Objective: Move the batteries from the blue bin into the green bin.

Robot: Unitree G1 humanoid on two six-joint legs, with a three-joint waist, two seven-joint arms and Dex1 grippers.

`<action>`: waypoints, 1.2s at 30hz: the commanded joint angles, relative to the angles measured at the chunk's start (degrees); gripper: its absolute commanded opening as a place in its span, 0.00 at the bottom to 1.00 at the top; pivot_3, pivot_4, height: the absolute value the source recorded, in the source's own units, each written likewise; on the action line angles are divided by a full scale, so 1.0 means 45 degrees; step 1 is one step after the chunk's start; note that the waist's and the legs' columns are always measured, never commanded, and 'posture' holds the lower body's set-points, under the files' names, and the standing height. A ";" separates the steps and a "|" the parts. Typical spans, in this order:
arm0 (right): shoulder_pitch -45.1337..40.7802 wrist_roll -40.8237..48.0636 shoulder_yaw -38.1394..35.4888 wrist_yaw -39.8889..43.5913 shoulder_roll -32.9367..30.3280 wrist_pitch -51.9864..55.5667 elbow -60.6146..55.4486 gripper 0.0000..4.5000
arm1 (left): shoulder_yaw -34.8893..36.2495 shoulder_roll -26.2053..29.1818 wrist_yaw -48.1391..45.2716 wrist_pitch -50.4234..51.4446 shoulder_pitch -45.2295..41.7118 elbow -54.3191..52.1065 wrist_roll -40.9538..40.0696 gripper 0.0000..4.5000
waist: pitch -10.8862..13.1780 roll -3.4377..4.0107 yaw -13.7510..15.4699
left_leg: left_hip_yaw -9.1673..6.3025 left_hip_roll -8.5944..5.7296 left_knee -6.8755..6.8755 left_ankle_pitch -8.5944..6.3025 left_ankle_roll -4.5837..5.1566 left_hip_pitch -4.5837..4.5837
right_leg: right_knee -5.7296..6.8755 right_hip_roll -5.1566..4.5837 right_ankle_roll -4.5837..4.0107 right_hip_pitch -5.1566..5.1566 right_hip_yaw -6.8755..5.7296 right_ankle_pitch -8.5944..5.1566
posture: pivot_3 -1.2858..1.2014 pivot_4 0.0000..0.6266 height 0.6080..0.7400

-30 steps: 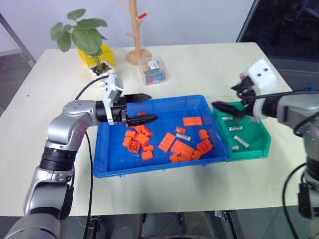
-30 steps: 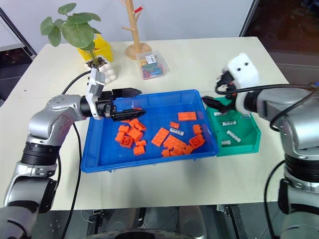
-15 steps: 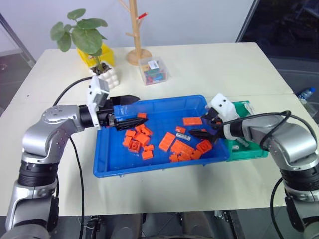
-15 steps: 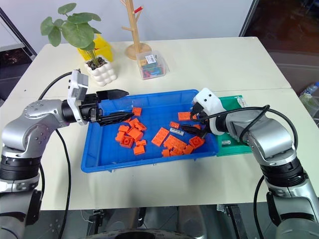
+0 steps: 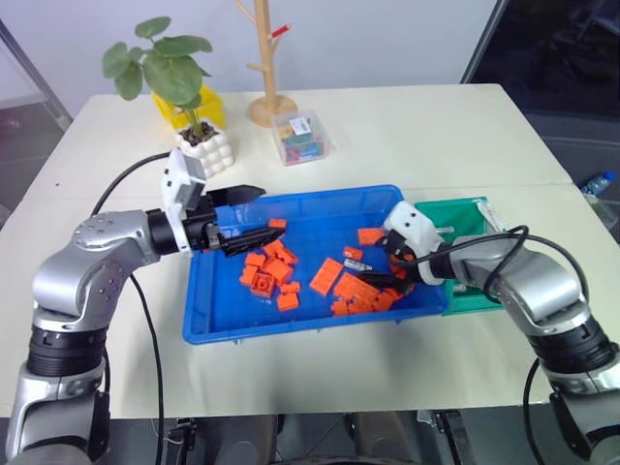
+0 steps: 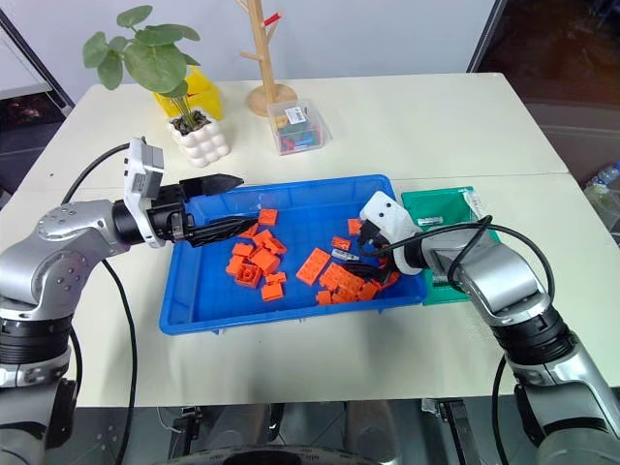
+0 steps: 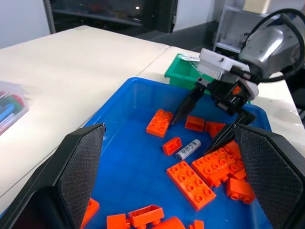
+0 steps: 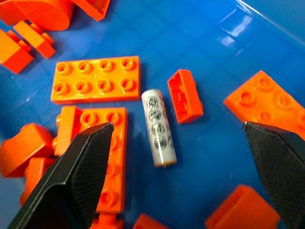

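Your right tool (image 7: 209, 119) hangs fingers apart over one battery (image 8: 158, 127) lying flat among orange bricks (image 5: 325, 276) at the blue bin's (image 5: 291, 325) right end. Your left tool (image 5: 254, 213), fingers apart, holds nothing above the bin's far-left corner. The green bin (image 5: 465, 215) sits just right.

The right gripper (image 5: 380, 268) has left its place above the green bin (image 5: 481, 222) and come down and across into the blue bin (image 5: 228, 325) — its open fingers now straddle a battery (image 8: 158, 126) lying among the orange bricks (image 8: 96, 79), seemingly without touching it yet. The left gripper (image 5: 262, 213) has drawn back a little toward the bin's left rim, fingers apart, hovering over the bricks there.
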 commanded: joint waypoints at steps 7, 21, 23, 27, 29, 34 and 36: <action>-0.0003 -0.0964 0.0503 0.0381 -0.0253 -0.0843 0.0615 0.99 | 0.0575 0.0171 0.0301 -0.0003 0.0066 -0.0620 -0.0343 1.00 | -0.0005 -0.0008 0.0037 | -0.0003 -0.0006 0.0004 0.0000 0.0000 0.0009 | -0.0008 -0.0003 0.0000 0.0019 0.0000 0.0000 | 0.52 0.24 1.00; 0.0458 -0.1691 0.0971 0.1041 -0.0640 -0.1288 0.0544 0.22 | 0.0793 0.0264 0.0733 -0.0013 -0.0026 -0.0677 -0.0670 1.00 | -0.0012 -0.0019 0.0041 | -0.0011 -0.0010 -0.0001 -0.0003 0.0002 0.0104 | -0.0035 -0.0004 0.0003 0.0129 -0.0002 -0.0003 | 0.52 0.24 1.00; 0.0407 -0.1673 0.0969 0.1076 -0.0607 -0.1188 0.0481 0.01 | 0.0806 0.0277 0.0786 -0.0029 -0.0002 -0.0705 -0.0701 1.00 | -0.0012 -0.0020 0.0034 | -0.0009 -0.0008 -0.0003 -0.0003 0.0002 0.0120 | -0.0035 -0.0005 0.0003 0.0137 -0.0001 -0.0004 | 0.52 0.24 1.00; 0.0314 -0.1680 0.0961 0.1164 -0.0618 -0.1102 0.0404 0.01 | 0.0833 0.0294 0.0863 -0.0065 0.0029 -0.0732 -0.0736 1.00 | -0.0012 -0.0019 0.0041 | -0.0009 -0.0007 -0.0007 -0.0003 0.0003 0.0140 | -0.0034 -0.0005 0.0004 0.0153 -0.0001 -0.0005 | 0.52 0.24 1.00; 0.0167 -0.1709 0.0892 0.1134 -0.0594 -0.1057 0.0378 0.01 | 0.0835 0.0306 0.0869 -0.0076 0.0033 -0.0736 -0.0751 1.00 | -0.0012 -0.0019 0.0040 | -0.0009 -0.0007 -0.0007 -0.0003 0.0003 0.0141 | -0.0034 -0.0005 0.0004 0.0154 -0.0001 -0.0005 | 0.52 0.24 1.00; -0.0888 -0.1487 0.0045 0.0901 -0.0540 -0.0518 0.0402 0.01 | 0.0644 0.0501 0.0341 0.0068 0.0041 -0.0844 -0.1007 1.00 | -0.0008 -0.0018 0.0021 | -0.0008 -0.0007 -0.0009 -0.0004 0.0003 0.0140 | -0.0034 -0.0005 0.0004 0.0153 -0.0001 -0.0005 | 0.52 0.24 1.00; -0.1844 -0.1212 -0.0712 0.0767 -0.0554 0.0026 0.0547 0.01 | 0.0427 0.0578 -0.0030 -0.0012 -0.0111 -0.0680 -0.0988 1.00 | -0.0004 -0.0013 0.0007 | -0.0005 -0.0007 -0.0008 -0.0003 0.0002 0.0137 | -0.0032 -0.0005 0.0003 0.0146 -0.0001 -0.0004 | 0.52 0.24 1.00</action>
